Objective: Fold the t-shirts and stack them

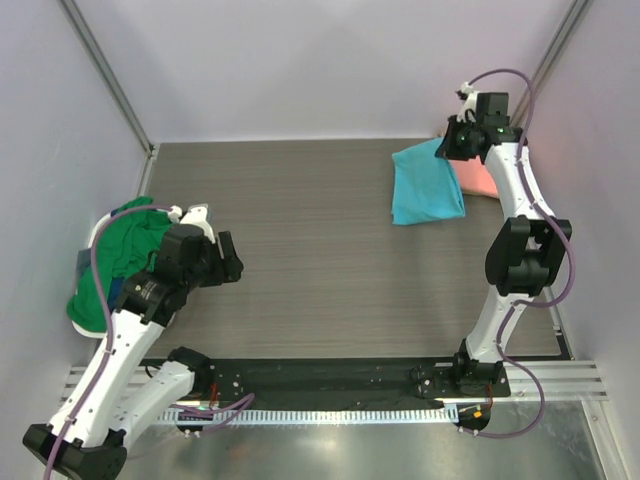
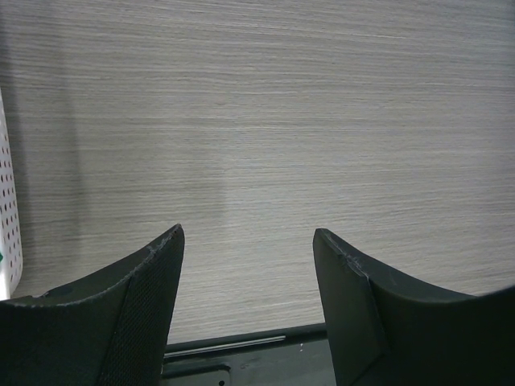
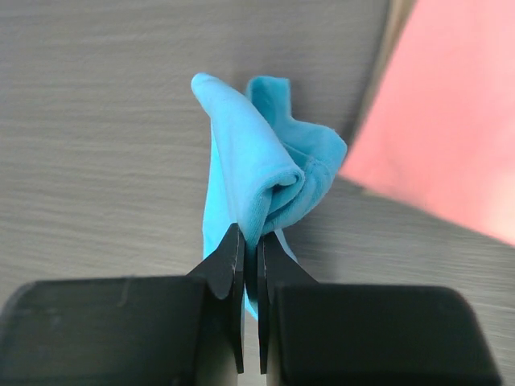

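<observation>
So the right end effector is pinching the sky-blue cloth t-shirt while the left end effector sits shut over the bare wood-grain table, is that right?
Not quite: the left end effector is open, jaws apart, over the bare wood-grain table, as the left wrist view shows. The right end effector does pinch the sky-blue cloth t-shirt.

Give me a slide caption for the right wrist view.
Right gripper shut on the sky-blue t-shirt, salmon-pink t-shirt beyond.

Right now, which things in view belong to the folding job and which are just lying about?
Job: sky-blue t-shirt, pinched in the right gripper; salmon-pink t-shirt; green t-shirt.
Lying about: white perforated basket.
</observation>
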`<action>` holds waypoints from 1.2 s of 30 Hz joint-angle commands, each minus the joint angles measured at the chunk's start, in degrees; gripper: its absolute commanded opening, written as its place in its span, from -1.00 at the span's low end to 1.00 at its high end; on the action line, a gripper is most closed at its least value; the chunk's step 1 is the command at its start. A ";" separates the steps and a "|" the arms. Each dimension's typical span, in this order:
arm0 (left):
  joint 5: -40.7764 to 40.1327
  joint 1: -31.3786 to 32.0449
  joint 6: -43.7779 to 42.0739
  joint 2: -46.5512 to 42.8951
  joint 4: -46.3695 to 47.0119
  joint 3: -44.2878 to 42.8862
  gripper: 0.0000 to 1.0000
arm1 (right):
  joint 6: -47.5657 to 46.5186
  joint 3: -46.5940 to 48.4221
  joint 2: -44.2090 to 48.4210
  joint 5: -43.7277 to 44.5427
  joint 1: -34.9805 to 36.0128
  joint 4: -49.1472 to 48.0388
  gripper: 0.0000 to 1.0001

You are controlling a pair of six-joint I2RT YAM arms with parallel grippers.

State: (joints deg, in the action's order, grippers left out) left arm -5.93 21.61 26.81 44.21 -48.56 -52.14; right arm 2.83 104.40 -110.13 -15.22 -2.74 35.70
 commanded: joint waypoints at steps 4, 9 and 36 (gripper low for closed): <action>0.92 -0.34 -0.09 0.88 2.41 0.11 0.32 | -6.43 11.86 2.46 5.03 -2.61 1.83 -0.98; 1.10 -0.34 0.00 1.76 2.41 0.11 0.31 | -8.10 16.44 1.32 3.71 -4.99 2.09 -0.98; -0.30 -0.34 0.53 4.84 2.06 0.02 0.28 | -9.42 32.70 -14.75 1.34 -11.58 0.51 -0.98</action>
State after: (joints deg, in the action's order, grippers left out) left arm -5.43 21.61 26.87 48.99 -48.40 -52.14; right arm -5.76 131.81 -124.14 -13.65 -12.88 39.51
